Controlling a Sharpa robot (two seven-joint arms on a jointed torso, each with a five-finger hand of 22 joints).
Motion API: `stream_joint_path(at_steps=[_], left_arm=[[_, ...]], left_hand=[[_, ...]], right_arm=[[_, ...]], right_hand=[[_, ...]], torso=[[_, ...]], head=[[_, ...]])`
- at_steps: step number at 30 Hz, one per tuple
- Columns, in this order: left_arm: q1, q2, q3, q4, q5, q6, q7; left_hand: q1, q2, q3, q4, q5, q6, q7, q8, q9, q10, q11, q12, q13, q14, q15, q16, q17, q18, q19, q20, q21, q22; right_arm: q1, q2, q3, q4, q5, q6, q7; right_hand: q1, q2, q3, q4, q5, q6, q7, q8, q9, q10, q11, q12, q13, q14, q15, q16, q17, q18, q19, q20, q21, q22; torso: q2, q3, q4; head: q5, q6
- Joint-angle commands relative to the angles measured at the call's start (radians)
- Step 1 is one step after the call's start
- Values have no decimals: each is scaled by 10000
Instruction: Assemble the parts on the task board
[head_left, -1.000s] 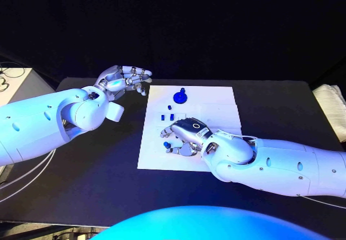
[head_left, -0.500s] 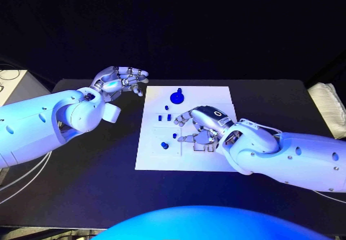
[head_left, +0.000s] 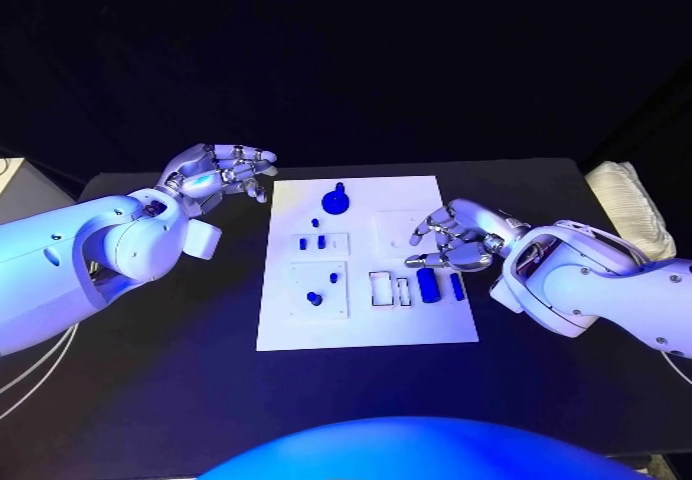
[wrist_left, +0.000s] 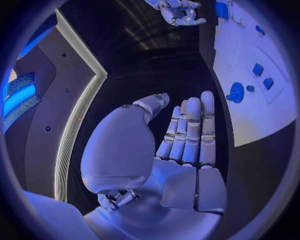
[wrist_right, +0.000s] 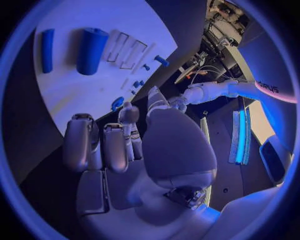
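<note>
The white task board (head_left: 368, 325) lies in the middle of the black table. On it are a round blue part (head_left: 335, 203) at the far end, several small blue parts (head_left: 312, 242) along its left half, and a blue cylinder (head_left: 428, 282) beside a blue bar (head_left: 457, 287) on its right half. My right hand (head_left: 454, 240) hovers just beyond the cylinder with its fingers loosely bent and nothing in them. The right wrist view shows its empty palm (wrist_right: 125, 150), the cylinder (wrist_right: 92, 44) and the bar (wrist_right: 47, 42). My left hand (head_left: 216, 170) is held up off the board's far left corner, fingers partly curled, empty (wrist_left: 181, 145).
A folded white cloth (head_left: 635, 205) lies at the table's right edge. Two empty white slots (head_left: 391, 289) sit left of the cylinder. Bare black table (head_left: 173, 320) stretches left of and in front of the board.
My right hand has drawn back from the board's near left part to its right side, uncovering the blue cylinder and bar. The left hand has kept its pose; the camera has shifted a little.
</note>
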Motion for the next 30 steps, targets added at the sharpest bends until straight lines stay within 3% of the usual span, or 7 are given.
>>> stream_joint_path(at_steps=[1,7,12,23,30], left_arm=[[-36,-39,4,107,13,135,100],[-136,-145,5,257,13,134,104],[-171,-177,5,306,13,140,106],[-196,-225,5,361,13,151,97],[-199,-246,5,379,13,146,97]], left_hand=[[-7,9,-28,42,3,-43,48,69,-9,-84,4,61,15,-81,-22,-23,-10,63,35,63,-40,-8],[-20,-1,-41,57,2,-49,48,78,-10,-95,5,77,17,-84,-19,-22,-12,62,36,65,-50,-14],[-20,-1,-41,57,2,-49,48,78,-10,-95,5,77,17,-84,-19,-22,-12,62,36,65,-50,-14],[-20,-1,-41,57,2,-49,48,78,-10,-95,5,77,17,-84,-19,-22,-12,62,36,65,-50,-14],[-20,-1,-41,57,2,-49,48,78,-10,-95,5,77,17,-84,-19,-22,-12,62,36,65,-50,-14]], right_arm=[[0,-236,-20,121,-284,1190,-771],[-45,-643,-66,312,-1154,1425,-1673],[-202,-647,-101,347,-1549,1393,-2180],[-476,-372,-118,114,-2216,1323,-3047],[-625,-102,-118,-51,-2504,1382,-3337]], right_hand=[[-205,165,-272,41,-7,-74,7,227,77,610,-100,1680,2220,459,-35,240,533,-213,160,5,338,456],[-374,386,-620,50,30,-39,-64,620,193,1249,-116,3050,4196,620,-49,657,1498,-321,331,-10,899,934],[-599,367,-779,68,87,-11,-89,760,224,1359,-133,3238,4523,675,-59,796,1834,-372,407,-18,1147,1137],[-1430,339,-898,86,361,49,-134,995,257,1460,-167,3339,4828,736,-78,948,2219,-450,520,-31,1522,1445],[-1571,315,-886,87,370,103,-158,1064,275,1470,-184,3335,4859,742,-90,964,2261,-464,540,-38,1588,1498]], torso=[[-6,-1,-7],[-2,12,-13],[-1,-20,-12],[16,-22,11],[14,-8,-1]], head=[[-116,38],[-163,62],[-197,78],[-218,90],[-208,65]])
